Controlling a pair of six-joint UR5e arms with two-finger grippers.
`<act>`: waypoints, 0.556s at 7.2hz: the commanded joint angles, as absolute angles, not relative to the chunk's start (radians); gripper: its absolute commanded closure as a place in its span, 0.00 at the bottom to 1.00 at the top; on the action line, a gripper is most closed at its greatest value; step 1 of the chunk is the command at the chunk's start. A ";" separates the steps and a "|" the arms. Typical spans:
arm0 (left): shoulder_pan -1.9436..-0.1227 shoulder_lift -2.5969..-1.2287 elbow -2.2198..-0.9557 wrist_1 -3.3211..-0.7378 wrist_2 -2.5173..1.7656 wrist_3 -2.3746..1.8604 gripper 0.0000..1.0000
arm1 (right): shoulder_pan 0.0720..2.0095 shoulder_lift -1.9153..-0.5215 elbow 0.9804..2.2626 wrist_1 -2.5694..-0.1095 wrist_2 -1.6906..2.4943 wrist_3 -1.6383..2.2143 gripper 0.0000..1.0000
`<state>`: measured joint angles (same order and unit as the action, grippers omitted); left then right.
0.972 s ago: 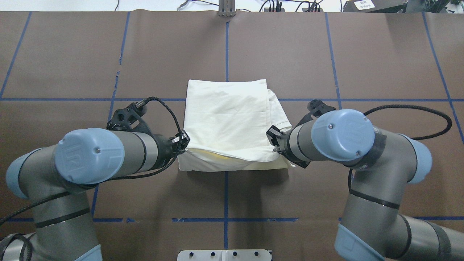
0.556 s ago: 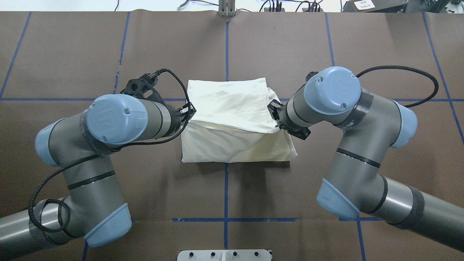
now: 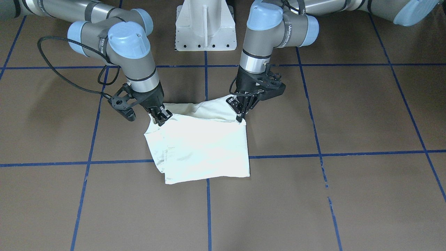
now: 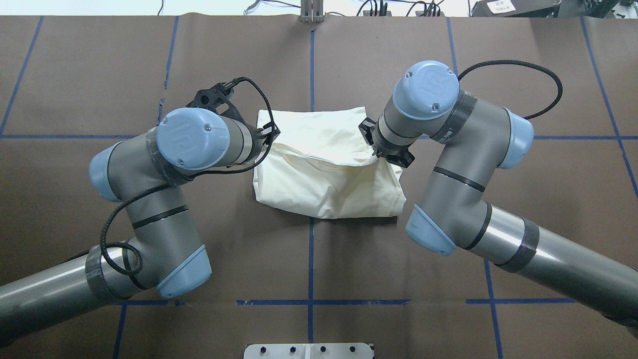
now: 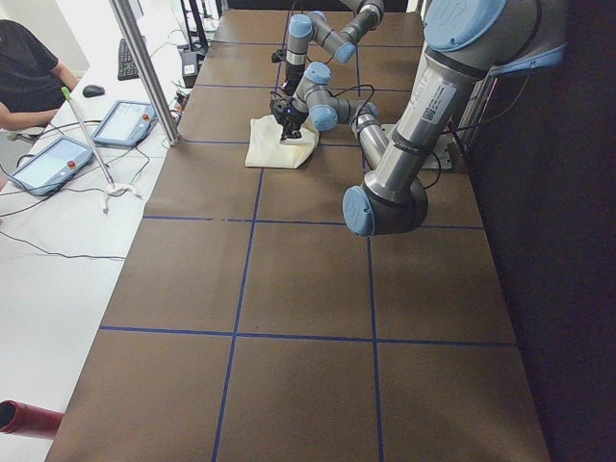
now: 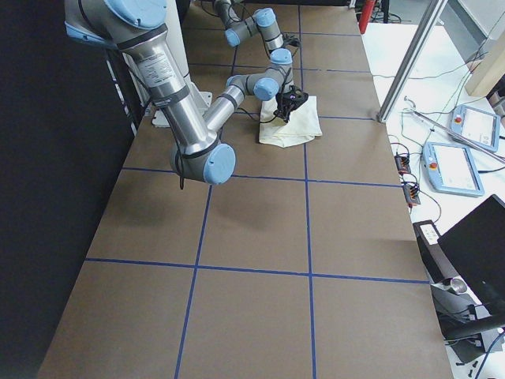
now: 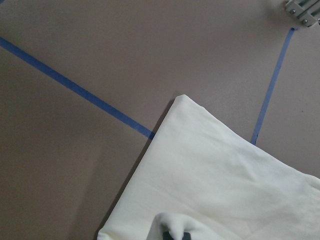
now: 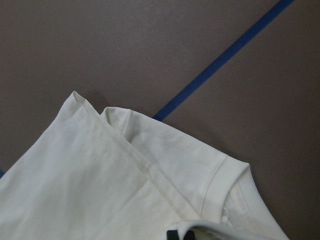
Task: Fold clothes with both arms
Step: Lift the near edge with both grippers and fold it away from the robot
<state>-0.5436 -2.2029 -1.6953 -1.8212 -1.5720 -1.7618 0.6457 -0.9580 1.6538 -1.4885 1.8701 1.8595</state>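
Observation:
A cream-white garment lies folded on the brown table, also seen from the front. My left gripper is shut on the garment's left lifted edge; in the front view it is on the right. My right gripper is shut on the right lifted edge, on the left in the front view. The held layer hangs raised over the rest of the garment. The left wrist view shows flat cloth with a pinched fold at the bottom. The right wrist view shows a hemmed sleeve.
Blue tape lines grid the table. The white pedestal base stands at the robot's side, and a metal plate sits at the near edge. An operator and control pendants are beyond the far edge.
Both grippers have moved away from the robot toward the far edge, carrying the garment's near edge up and over the rest. Both arms have stretched forward.

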 commanded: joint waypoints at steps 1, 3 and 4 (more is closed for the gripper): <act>-0.546 -2.220 -1.610 -1.877 -1.540 -1.734 1.00 | 0.655 -0.925 1.548 -1.430 1.875 1.823 1.00; -0.563 -2.264 -1.536 -1.914 -1.517 -1.732 1.00 | 0.673 -0.887 1.479 -1.424 1.876 1.772 1.00; -0.577 -2.299 -1.467 -1.963 -1.517 -1.732 1.00 | 0.686 -0.873 1.439 -1.404 1.885 1.757 1.00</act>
<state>-0.5613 -2.2589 -1.5422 -1.9143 -1.5237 -1.7334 0.6695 -0.8943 1.4896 -1.4217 1.8776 1.7831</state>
